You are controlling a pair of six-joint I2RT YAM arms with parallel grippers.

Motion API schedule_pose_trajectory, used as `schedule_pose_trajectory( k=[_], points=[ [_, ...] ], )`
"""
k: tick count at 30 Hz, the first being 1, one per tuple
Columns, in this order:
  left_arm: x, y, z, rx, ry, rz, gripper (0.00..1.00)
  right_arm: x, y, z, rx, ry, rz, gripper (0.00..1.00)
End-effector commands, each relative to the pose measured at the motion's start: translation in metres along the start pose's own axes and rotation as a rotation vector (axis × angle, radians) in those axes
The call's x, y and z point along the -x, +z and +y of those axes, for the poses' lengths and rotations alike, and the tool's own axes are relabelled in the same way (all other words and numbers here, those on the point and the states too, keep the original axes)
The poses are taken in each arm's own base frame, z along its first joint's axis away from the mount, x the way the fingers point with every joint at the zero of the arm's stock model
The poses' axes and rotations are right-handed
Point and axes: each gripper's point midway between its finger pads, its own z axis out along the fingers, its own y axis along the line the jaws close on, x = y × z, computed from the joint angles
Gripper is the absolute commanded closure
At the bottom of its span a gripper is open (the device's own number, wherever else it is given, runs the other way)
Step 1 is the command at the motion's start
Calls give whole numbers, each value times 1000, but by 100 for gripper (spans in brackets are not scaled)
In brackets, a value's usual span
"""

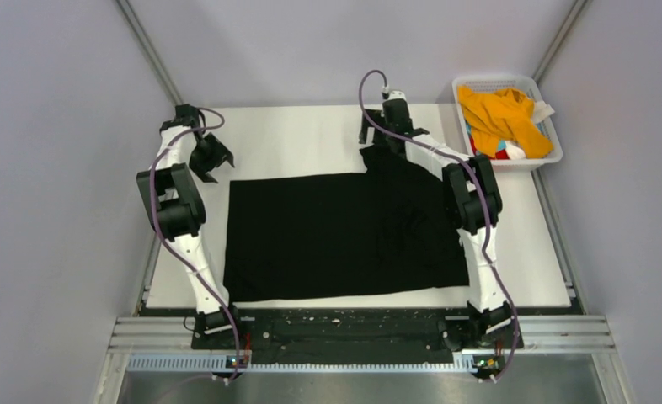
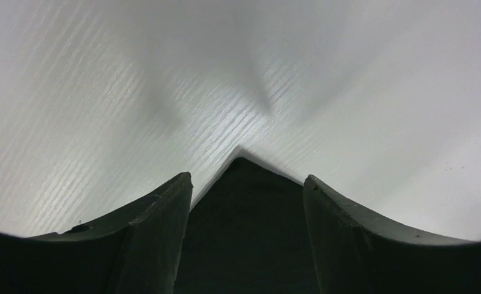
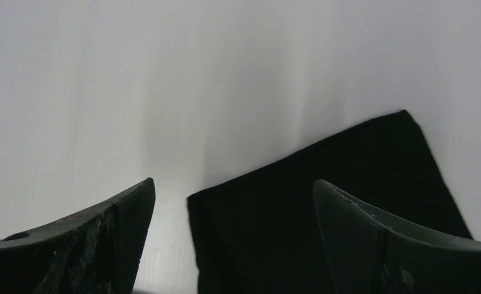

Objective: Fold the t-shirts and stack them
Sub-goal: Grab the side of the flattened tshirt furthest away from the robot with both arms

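The large black t-shirt (image 1: 344, 236) lies spread flat on the white table, with a part rising toward its far right corner. My left gripper (image 1: 212, 160) is open just past the shirt's far left corner. In the left wrist view that corner (image 2: 244, 208) points up between the open fingers (image 2: 158, 214) of the gripper (image 2: 247, 178). My right gripper (image 1: 376, 141) is open over the far right part of the shirt. In the right wrist view a black hemmed edge (image 3: 275, 202) lies between its spread fingertips, with the gripper (image 3: 233, 182) not closed on it. The orange-yellow t-shirt (image 1: 500, 114) sits in the basket.
A white mesh basket (image 1: 555, 145) stands at the table's far right corner, with bits of red, blue and white fabric (image 1: 506, 151) under the orange shirt. Bare white table (image 1: 302, 139) shows beyond the black shirt. Grey walls enclose the table on three sides.
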Motion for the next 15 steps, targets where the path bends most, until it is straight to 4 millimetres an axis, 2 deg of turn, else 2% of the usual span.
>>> schedule_pose_trajectory(
  k=[1, 4, 9, 11, 15],
  points=[
    [1, 5, -12, -4, 79, 17, 32, 44, -26, -32, -76, 28, -85, 1],
    [-10, 15, -10, 32, 118, 41, 38, 45, -31, -46, -108, 36, -86, 1],
    [-41, 26, 9, 119, 139, 117, 46, 35, -37, -56, -121, 47, -67, 1],
    [-47, 30, 18, 154, 144, 117, 49, 30, -37, -58, -128, 44, -60, 1],
    [-55, 35, 23, 175, 142, 126, 58, 24, -38, -63, -143, 37, -49, 1]
  ],
)
